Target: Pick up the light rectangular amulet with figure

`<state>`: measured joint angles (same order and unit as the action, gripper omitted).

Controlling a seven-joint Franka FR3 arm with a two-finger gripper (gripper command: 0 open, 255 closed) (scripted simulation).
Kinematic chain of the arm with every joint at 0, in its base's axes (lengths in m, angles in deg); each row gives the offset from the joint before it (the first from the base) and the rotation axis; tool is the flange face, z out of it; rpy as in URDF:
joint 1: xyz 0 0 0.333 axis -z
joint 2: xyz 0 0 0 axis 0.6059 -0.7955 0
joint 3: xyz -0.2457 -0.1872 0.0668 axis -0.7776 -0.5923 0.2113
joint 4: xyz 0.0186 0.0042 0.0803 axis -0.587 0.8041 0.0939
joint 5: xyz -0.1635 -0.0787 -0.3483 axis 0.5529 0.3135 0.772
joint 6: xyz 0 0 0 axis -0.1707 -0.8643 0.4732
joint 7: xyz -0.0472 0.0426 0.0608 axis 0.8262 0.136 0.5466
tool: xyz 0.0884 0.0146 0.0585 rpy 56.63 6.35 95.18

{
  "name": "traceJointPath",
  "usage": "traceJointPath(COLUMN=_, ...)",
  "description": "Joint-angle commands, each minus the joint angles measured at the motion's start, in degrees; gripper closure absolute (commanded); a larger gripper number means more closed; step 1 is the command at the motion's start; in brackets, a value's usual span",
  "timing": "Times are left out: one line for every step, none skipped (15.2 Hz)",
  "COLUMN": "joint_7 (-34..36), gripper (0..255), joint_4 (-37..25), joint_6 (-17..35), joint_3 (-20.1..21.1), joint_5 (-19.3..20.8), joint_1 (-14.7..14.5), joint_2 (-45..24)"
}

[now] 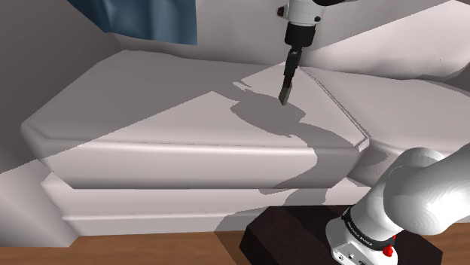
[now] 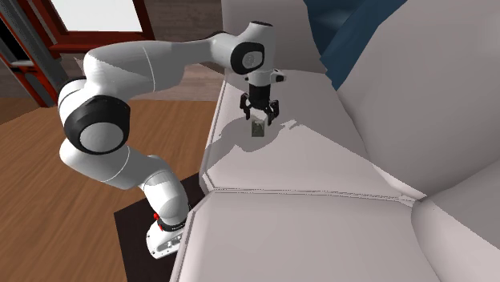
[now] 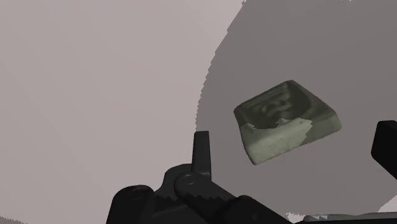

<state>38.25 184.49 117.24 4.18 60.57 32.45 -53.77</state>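
Main worry here: the amulet (image 3: 286, 121) sits skewed to the fingers, corners pointing at them rather than flat sides. If the hand (image 3: 291, 133) closes like this, I'd guess the pads catch a corner and spin the thing or squirt it out. It's a small grey-green rectangular block with a raised figure on one face, standing upright on the sofa (image 1: 151, 113) seat cushion in the arm's shadow.

The hand is spread wide, one finger on either side of the amulet, neither touching it, so nothing is gripped. In the shoulder view it hangs low over the cushion.

Second risk is that the cushion looks soft, so pushing down too far could sink the amulet or tip it.

Around it there's a cushion seam (image 1: 339, 105) just to the shoulder view's right of the hand, a blue cloth (image 1: 151, 19) far off at the back, and the backrest (image 2: 417, 104) well apart. Nothing really blocks the way in.
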Motion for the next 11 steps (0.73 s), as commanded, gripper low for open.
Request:
traceJointPath(joint_7=0.0, gripper=0, joint_4=1.5, joint_6=1.5, joint_3=0.0, joint_5=0.0, joint_1=0.0, joint_2=0.0)
traceJointPath(joint_7=0.0, gripper=0, joint_4=2.3, joint_6=2.3, joint_3=0.0, joint_5=0.0, joint_1=0.0, joint_2=0.1)
traceJointPath(joint_7=0.1, gripper=0, joint_4=3.1, joint_6=3.0, joint_3=0.0, joint_5=0.0, joint_1=0.0, joint_2=0.1)
traceJointPath(joint_7=0.1, gripper=0, joint_4=4.3, joint_6=4.2, joint_3=-0.1, joint_5=0.0, joint_1=0.0, joint_2=0.1)
traceJointPath(joint_7=0.1, gripper=0, joint_4=4.4, joint_6=4.2, joint_3=-0.1, joint_5=0.0, joint_1=0.0, joint_2=0.1)
traceJointPath(joint_7=0.1, gripper=0, joint_4=4.3, joint_6=4.2, joint_3=-0.1, joint_5=0.0, joint_1=0.0, joint_2=0.1)
traceJointPath(joint_7=0.2, gripper=255, joint_4=4.4, joint_6=4.3, joint_3=0.0, joint_5=0.0, joint_1=0.0, joint_2=0.2)
traceJointPath(joint_7=0.1, gripper=255, joint_4=4.4, joint_6=4.2, joint_3=-0.1, joint_5=0.0, joint_1=0.0, joint_2=0.2)
traceJointPath(joint_7=0.1, gripper=255, joint_4=4.4, joint_6=4.2, joint_3=-0.1, joint_5=0.0, joint_1=0.0, joint_2=0.2)
traceJointPath(joint_7=0.1, gripper=255, joint_4=4.4, joint_6=4.2, joint_3=-0.1, joint_5=0.0, joint_1=0.0, joint_2=0.2)
traceJointPath(joint_7=0.1, gripper=255, joint_4=4.4, joint_6=4.2, joint_3=-0.1, joint_5=0.0, joint_1=0.0, joint_2=0.2)
